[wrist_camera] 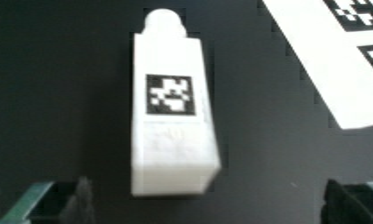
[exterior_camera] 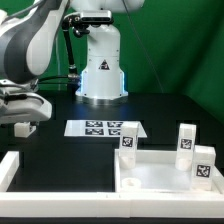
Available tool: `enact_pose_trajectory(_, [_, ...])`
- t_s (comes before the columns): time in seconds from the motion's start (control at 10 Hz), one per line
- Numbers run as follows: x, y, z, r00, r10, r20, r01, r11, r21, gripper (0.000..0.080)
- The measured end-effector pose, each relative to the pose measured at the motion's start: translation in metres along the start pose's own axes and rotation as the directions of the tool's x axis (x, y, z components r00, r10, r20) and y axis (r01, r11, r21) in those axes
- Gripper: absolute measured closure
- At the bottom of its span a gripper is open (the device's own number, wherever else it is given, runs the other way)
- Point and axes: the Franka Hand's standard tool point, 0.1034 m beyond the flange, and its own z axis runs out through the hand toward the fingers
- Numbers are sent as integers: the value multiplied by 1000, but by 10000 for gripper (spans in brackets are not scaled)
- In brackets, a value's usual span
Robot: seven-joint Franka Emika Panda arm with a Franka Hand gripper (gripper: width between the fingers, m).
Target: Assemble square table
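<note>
Square table parts sit on the black table: the panel (exterior_camera: 160, 168) lies near the front at the exterior view's right, with three short legs (exterior_camera: 186, 142) standing on or beside it, and a fourth leg (wrist_camera: 172, 105) lies flat under the wrist camera, far over at the exterior view's left. The gripper (wrist_camera: 197, 200) hangs above that lying leg with its jaws spread wide, one fingertip on each side of the leg's blunt end and touching nothing. The leg looks like rigid, light moulded plastic, smooth and probably a little slippery, so I judge a firm pinch across its flat long sides, near the tagged middle, would hold best. The marker board (exterior_camera: 105, 128) lies just beside it
</note>
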Motion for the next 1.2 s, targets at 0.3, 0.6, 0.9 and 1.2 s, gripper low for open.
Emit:
enact_pose_trajectory(0.3, [-5, 1, 34, 996, 30, 84, -32, 999, 22, 151])
enact_pose_trajectory(0.6, [-5, 2, 32, 996, 29, 79, -30, 999, 21, 409])
enact_pose_trajectory(0.9, [-5, 2, 32, 996, 29, 79, -30, 999, 21, 510])
enact_pose_trajectory(1.2, [-5, 2, 32, 996, 29, 79, -30, 999, 21, 510])
